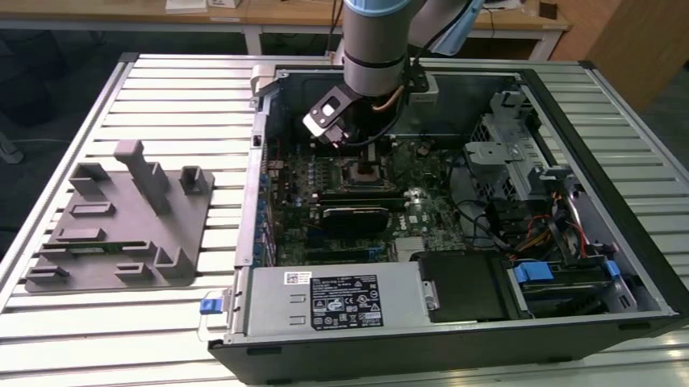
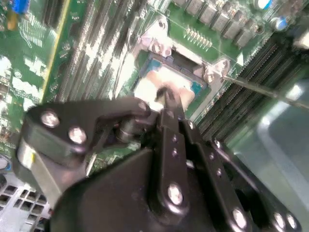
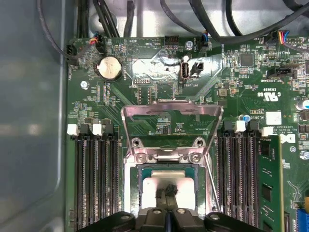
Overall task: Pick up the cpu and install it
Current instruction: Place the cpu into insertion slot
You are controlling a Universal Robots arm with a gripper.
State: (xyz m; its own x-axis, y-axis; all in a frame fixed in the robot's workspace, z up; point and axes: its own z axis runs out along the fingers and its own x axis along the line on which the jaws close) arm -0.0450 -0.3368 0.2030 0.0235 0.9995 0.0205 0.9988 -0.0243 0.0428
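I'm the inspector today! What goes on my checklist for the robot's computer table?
Surface: slatted metal table carrying an open computer case.
Job's things: cpu lies in the socket on the motherboard; metal clamp frame is lifted open.
Clutter: grey plastic holder on the table at the exterior view's left, beside the case.
Grippers: gripper sits right over the cpu's silver top; contact cannot be told.
Cables: black cables beyond the board's edge; coloured wires near the drive bays.
Surroundings: wooden desks behind the table.
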